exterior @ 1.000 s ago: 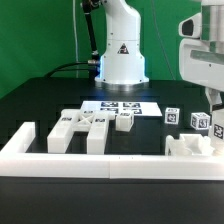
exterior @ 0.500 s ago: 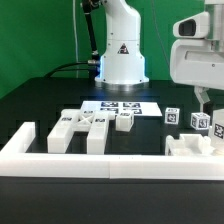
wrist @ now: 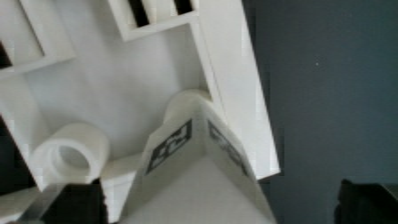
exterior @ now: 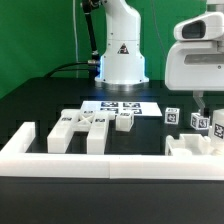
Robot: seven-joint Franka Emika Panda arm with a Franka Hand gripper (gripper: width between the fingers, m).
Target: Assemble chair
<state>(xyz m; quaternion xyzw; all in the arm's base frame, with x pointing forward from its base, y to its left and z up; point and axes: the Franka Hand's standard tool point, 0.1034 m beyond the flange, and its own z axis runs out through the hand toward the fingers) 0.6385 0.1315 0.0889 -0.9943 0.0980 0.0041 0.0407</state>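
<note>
The chair lies in loose white parts. Several slabs and bars (exterior: pixel 85 126) sit left of centre behind the border wall. Small tagged pieces (exterior: pixel 200 122) and a larger white part (exterior: pixel 190 146) sit at the exterior view's right. My gripper (exterior: pixel 198 102) hangs above that right group, apart from it. In the wrist view the gripper (wrist: pixel 217 205) is open, with dark fingertips (wrist: pixel 71 203) far apart. Below it lie a slotted white slab (wrist: pixel 169 60), a tagged piece (wrist: pixel 187 140) and a round peg end (wrist: pixel 71 155).
The long white border wall (exterior: pixel 100 160) runs along the front, with an end block (exterior: pixel 24 135) at the exterior view's left. The marker board (exterior: pixel 120 106) lies flat before the robot base (exterior: pixel 121 55). The table top is black.
The gripper has turned in place above the right group of parts. The parts have not moved.
</note>
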